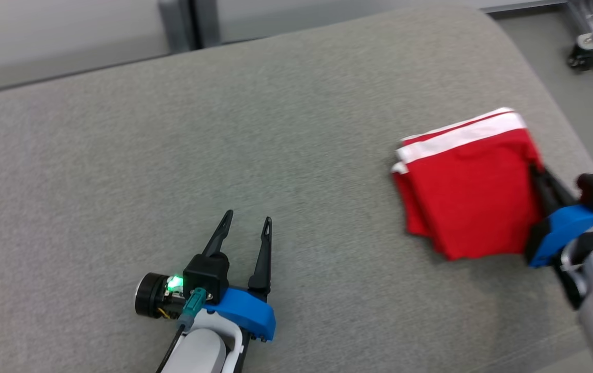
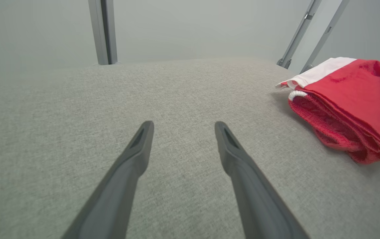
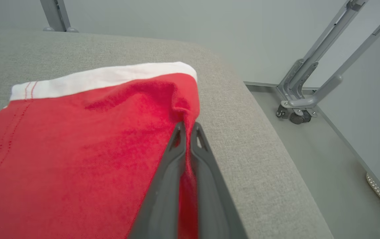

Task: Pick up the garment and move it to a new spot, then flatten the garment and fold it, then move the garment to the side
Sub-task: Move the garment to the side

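Near, left of centre: left claw (image 1: 248, 216) low over the bare grey fabric worktop (image 1: 172, 145), its fingers spread wide with nothing between them, tips aimed far. It is well apart from the garment.

Right side, mid-depth: garment (image 1: 469, 191) lies on the worktop close to the rounded right edge. It is red cloth folded into a roughly square packet of several layers, with a white band along the far edge.

Orientation: the white band runs left to right, its right end set slightly farther away. The packet is therefore turned a little, and one corner points toward the near side. No side is clearly longer. The band is the best marker of its axis.

Right claw (image 3: 188, 125) comes in from the right, with its fingers pressed together on a pinch of red cloth at the garment's right edge. The cloth puckers just beyond the tips.

View differences:
- Head view: both claws and the packet's full outline.
- Left wrist view: the left side of the packet, with stacked folds, a coarse knit texture and a small white rolled hem.
- Right wrist view: red stitch lines across the left end of the band, and the pinch up close.

Far: a grey upright post (image 1: 182, 23) stands behind the worktop. A wheeled metal frame (image 3: 296, 113) stands on the floor (image 3: 326, 159) at far right.
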